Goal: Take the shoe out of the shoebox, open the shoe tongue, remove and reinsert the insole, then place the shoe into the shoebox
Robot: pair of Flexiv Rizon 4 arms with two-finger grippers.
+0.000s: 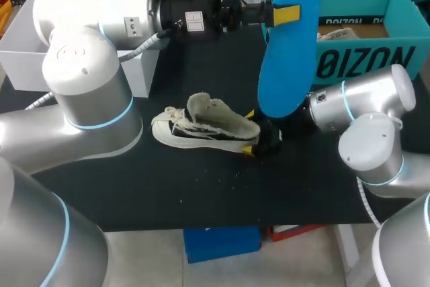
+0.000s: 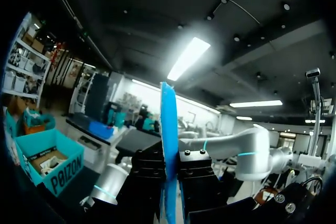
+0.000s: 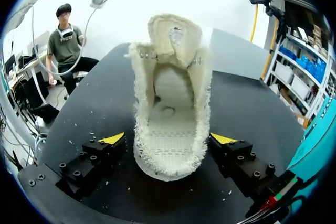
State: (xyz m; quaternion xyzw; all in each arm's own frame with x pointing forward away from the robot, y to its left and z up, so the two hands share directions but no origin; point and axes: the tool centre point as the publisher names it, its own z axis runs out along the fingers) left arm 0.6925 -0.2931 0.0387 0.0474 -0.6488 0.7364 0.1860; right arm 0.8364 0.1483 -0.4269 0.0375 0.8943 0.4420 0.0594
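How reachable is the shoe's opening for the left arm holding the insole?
Probably yes: the shoe sits with its opening uncovered, the right pincer straddles only the heel, and the insole hangs above, with nothing between.

pincer [image 2: 169, 165] clamped on upright blue insole [image 2: 168, 124]

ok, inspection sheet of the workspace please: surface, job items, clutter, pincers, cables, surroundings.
Surface: black table, pale specks scattered near the shoe.
Job's things: shoe mid-table, tongue pulled open, insole out; blue insole held in the air; teal shoebox at the far right, open.
Clutter: grey bin at the far left.
Grippers: left pincer shut on the insole; right pincer open, straddling the shoe's heel.
Cables: grey hose on the left arm, second hose by the right arm; neither touches the shoe.
Surroundings: nothing seen reaching over the table.
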